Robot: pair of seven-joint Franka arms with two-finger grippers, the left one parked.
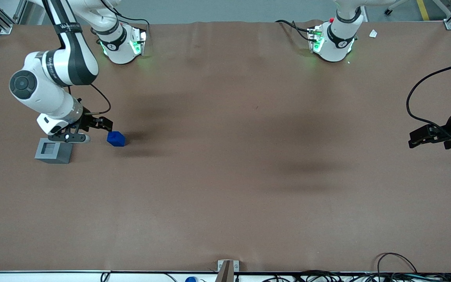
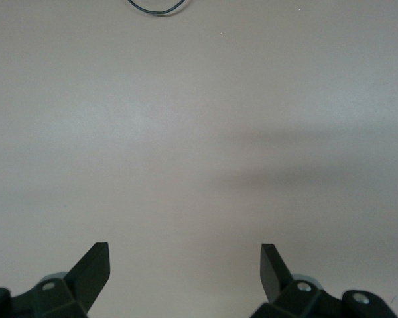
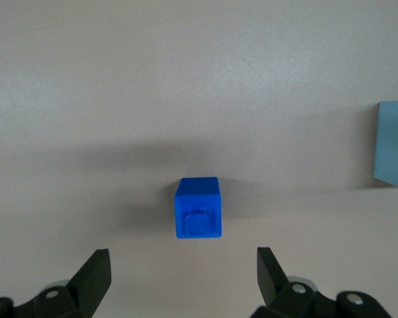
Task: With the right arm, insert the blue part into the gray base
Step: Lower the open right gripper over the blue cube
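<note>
Approach underway: our gripper (image 3: pixel 183 268), wide open and empty, hangs near the blue part (image 3: pixel 198 207); next we straddle it.

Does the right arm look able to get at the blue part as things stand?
Probably yes: the open pincer sits well above the blue part, nothing lies between them, and the gray base stands apart.
</note>
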